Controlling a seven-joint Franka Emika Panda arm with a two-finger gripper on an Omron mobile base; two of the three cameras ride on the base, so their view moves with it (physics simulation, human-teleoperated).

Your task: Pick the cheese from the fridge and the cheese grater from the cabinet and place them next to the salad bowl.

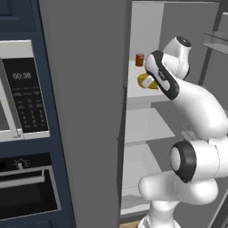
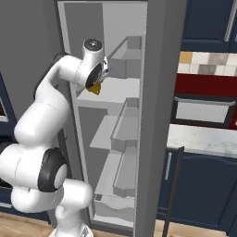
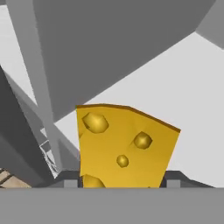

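Observation:
The cheese (image 3: 124, 146), a yellow-orange wedge with holes, stands between my two finger tips (image 3: 70, 183) in the hand view, and my gripper (image 3: 122, 183) is shut on it. In the left base view the cheese (image 1: 144, 81) peeks out behind my wrist at the upper shelf of the open fridge (image 1: 147, 127). Seen from the right, the cheese (image 2: 96, 89) hangs just under my hand at the front edge of that fridge (image 2: 115, 92) shelf. Whether the wedge still touches the shelf, I cannot tell. The cheese grater and the salad bowl are out of view.
A small red can (image 1: 140, 59) stands on the same shelf behind the cheese. The fridge's grey side wall (image 1: 84, 111) is close on my left, with a microwave (image 1: 22, 93) and an oven (image 1: 26, 187) beyond. Door bins (image 2: 127, 125) and a pale counter (image 2: 199, 139) lie right.

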